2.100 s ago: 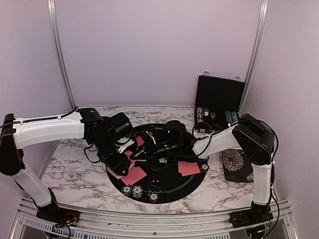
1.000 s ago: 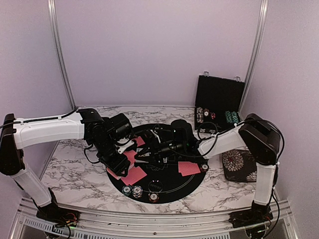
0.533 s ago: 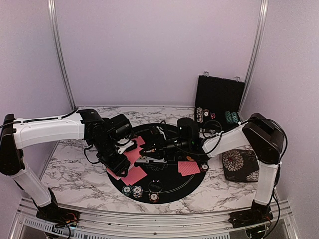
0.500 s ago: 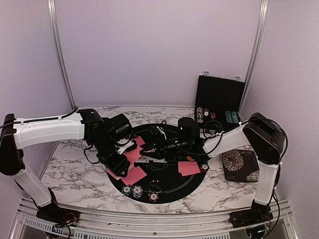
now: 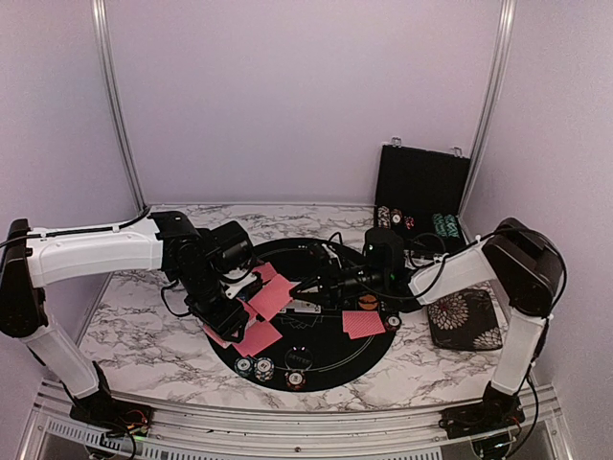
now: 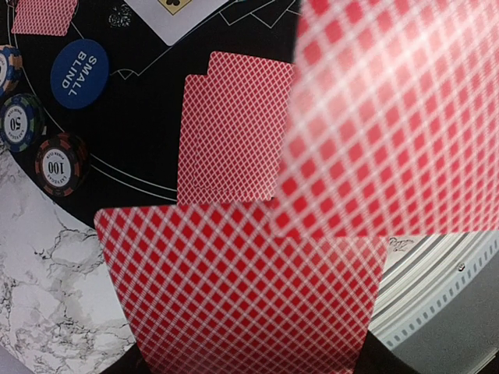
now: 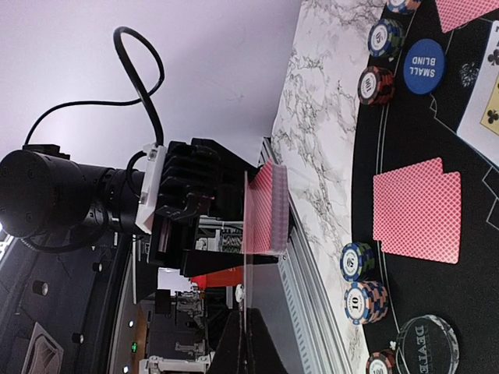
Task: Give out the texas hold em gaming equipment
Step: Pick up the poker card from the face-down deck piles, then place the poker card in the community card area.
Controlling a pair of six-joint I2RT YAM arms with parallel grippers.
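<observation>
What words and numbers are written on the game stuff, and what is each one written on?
"SMALL BLIND" on the blue button.
"100" on the red-striped chip.
"50" on the green-striped chip.
"DEALE", or so it looks, on the clear button; its end is unclear.
The chips at the back are too small to read.
The red cards show only a pattern, no words.

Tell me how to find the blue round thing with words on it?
Look at the round black mat on the marble table. Near its edge, beside the striped chip stacks, lies the blue button. Unlike the chips, it is plain blue with SMALL BLIND in white letters.
</observation>
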